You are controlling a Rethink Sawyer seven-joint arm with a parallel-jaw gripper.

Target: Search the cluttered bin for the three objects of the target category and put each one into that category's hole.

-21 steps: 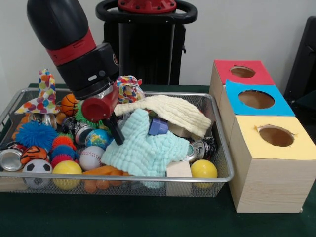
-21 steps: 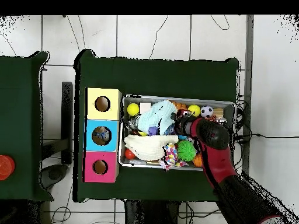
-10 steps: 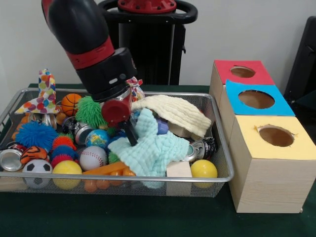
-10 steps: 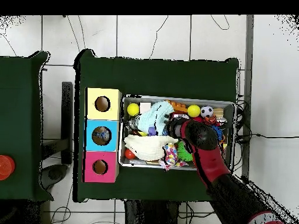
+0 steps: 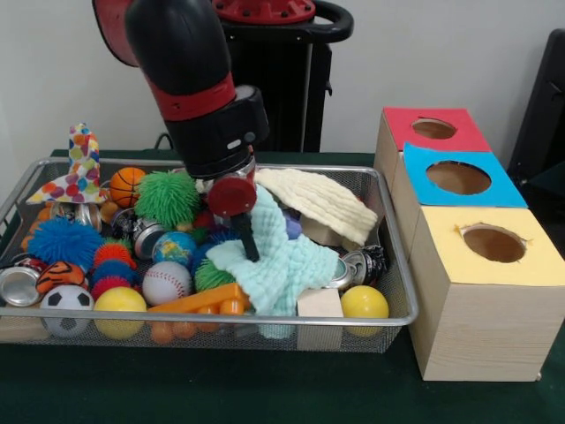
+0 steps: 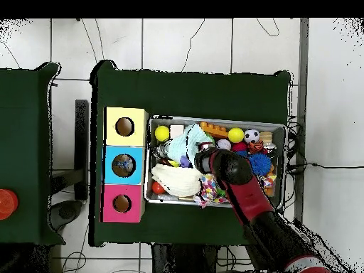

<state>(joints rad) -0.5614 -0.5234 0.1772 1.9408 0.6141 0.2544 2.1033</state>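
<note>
Claw state I cannot tell; it presses into the mint cloth (image 5: 281,265) mid-bin (image 5: 399,311). Searching seems underway, with the target category unclear. Next, the cloth needs lifting clear toward 1 of 3 holes: red (image 5: 433,129), blue (image 5: 458,177), yellow (image 5: 493,244). No writing is legible.

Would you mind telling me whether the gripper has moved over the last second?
Yes. In the front view the gripper has shifted rightward across the wire bin, toward the boxes, dragging the light blue cloth with it.
</note>
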